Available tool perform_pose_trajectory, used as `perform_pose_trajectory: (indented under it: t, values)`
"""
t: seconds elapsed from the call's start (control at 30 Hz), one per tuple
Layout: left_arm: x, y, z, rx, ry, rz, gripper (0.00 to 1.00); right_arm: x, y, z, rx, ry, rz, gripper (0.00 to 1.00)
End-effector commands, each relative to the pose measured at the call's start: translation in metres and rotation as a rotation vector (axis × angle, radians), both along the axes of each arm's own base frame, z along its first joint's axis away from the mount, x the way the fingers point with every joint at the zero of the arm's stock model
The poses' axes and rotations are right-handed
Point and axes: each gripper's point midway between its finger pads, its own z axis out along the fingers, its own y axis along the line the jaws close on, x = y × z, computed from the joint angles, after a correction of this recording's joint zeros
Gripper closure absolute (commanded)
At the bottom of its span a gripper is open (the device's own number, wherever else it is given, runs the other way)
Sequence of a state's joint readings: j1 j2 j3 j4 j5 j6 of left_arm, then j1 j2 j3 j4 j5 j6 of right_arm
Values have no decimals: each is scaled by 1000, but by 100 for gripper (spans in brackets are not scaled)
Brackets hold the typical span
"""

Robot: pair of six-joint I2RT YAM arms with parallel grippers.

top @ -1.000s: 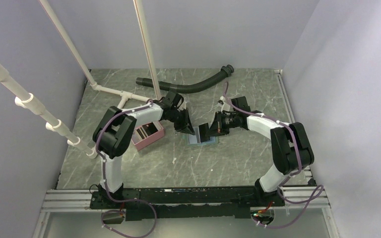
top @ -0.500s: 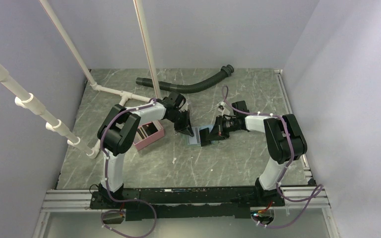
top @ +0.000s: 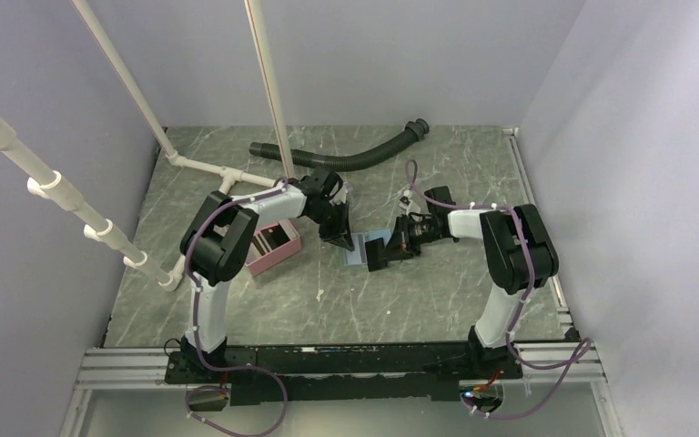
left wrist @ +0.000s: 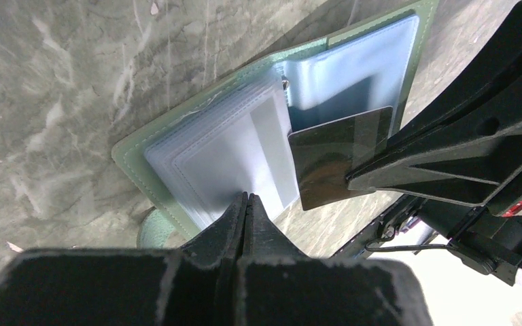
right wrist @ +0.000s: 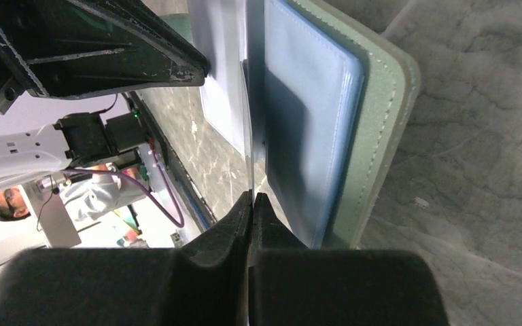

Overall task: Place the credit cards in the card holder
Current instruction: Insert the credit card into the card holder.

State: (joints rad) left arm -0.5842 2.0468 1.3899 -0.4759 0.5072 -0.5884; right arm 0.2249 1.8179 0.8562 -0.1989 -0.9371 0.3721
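The opened card holder (top: 370, 244) is flanked: at its 3 o'clock edge a dark credit card (left wrist: 333, 156) is clamped in the right pincer (right wrist: 251, 198); at 9 o'clock the left pincer (left wrist: 246, 201) is clenched. The desk (top: 355, 300) is left free at 6 o'clock.

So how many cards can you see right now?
1: a dark card, pinched in the right gripper, its edge at the clear sleeves of the open holder. Others may be hidden in the sleeves or the pink box.

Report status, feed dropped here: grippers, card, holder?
Left gripper shut, tips on open card holder. Right gripper shut on dark card, edge at the sleeves. No obstruction seen.
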Motion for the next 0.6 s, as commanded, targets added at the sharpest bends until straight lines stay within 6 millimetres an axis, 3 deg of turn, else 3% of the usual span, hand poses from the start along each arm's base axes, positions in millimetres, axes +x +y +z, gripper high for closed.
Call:
perform_pose_trajectory:
  t: [0.0,0.37,0.57]
  values:
    - [-4,35,-42,207,2,-16,100,8,-4,-8,-44,-24,14,100]
    - [-1,36,-49,231,-1,-59,100,24,-1,-11,-62,-12,37,100]
    - [0,35,-49,227,-1,-73,100,42,7,-11,-56,-36,55,100]
